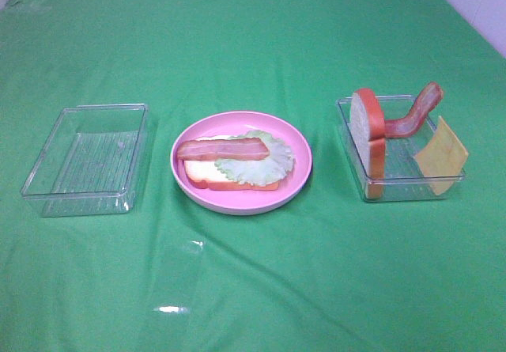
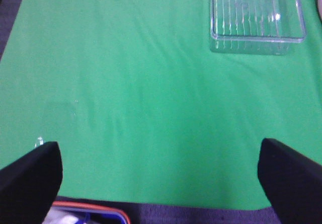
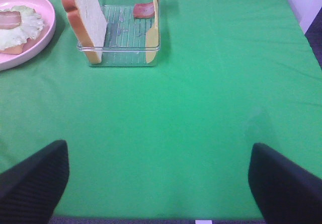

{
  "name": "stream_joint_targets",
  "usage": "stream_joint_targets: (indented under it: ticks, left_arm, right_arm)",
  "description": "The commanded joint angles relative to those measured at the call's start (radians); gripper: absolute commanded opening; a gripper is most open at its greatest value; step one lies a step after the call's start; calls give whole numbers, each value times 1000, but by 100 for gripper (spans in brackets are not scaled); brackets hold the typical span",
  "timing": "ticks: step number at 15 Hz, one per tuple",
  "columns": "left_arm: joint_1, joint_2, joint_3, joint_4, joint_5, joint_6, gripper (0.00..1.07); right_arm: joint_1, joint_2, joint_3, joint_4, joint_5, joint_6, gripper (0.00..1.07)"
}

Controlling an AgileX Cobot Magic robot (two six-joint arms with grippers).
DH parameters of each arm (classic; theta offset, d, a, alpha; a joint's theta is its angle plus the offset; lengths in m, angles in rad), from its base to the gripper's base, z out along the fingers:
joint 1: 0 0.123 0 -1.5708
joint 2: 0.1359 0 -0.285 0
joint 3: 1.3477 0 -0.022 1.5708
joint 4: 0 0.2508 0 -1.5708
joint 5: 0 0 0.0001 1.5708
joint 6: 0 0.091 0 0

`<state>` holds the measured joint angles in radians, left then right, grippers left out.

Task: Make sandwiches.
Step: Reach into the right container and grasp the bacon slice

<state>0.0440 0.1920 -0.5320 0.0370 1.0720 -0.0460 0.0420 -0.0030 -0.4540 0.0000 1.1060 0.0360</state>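
sandwich (image 1: pixel 229 164) on plate (image 1: pixel 241 206), open cloth (image 1: pixel 253 289) around

On desk (image 1: pixel 253 289), middle: plate (image 1: pixel 299 179) with bottom slice (image 1: pixel 207 175), lettuce (image 1: pixel 275 160), bacon (image 1: pixel 223 149) stacked on it. Left: left tray (image 1: pixel 91 158). Right: right tray (image 1: pixel 399 186), holding upright slice (image 1: pixel 370 130) left, bacon strip (image 1: pixel 415 115) behind, cheese (image 1: pixel 440 156) right.

The green cloth (image 1: pixel 253 289) was matt and softly creased. The left tray (image 1: pixel 79 203) and the right tray (image 1: pixel 411 187) were clear, glossy plastic with ribbed floors. Between them, the pink plate (image 1: pixel 237 206) looked like smooth plastic with a faint sheen. The upright bread slice (image 1: pixel 365 126) had a matt white face and a smooth crust. The cheese square (image 1: pixel 440 156) looked matt, the bacon strip (image 1: pixel 222 149) slightly shiny, and the lettuce (image 1: pixel 273 162) crinkled. The right gripper (image 3: pixel 157 153) had matt black fingers (image 3: pixel 35 181) with a fine grain.
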Motion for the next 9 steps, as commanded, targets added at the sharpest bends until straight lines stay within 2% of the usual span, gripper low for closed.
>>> stream_joint_targets:
  ticks: [1, 2, 9]
  left_arm:
    - [1, -179, 10, -20, -2, 30, 98]
    - [1, -226, 16, -20, 0, 30, 98]
    - [1, -215, 16, -25, 1, 26, 98]
  right_arm:
    - [-5, -26, 3, 0, -4, -10, 94]
    - [-5, -26, 3, 0, -4, -10, 94]
    - [-5, -19, 3, 0, -4, -10, 94]
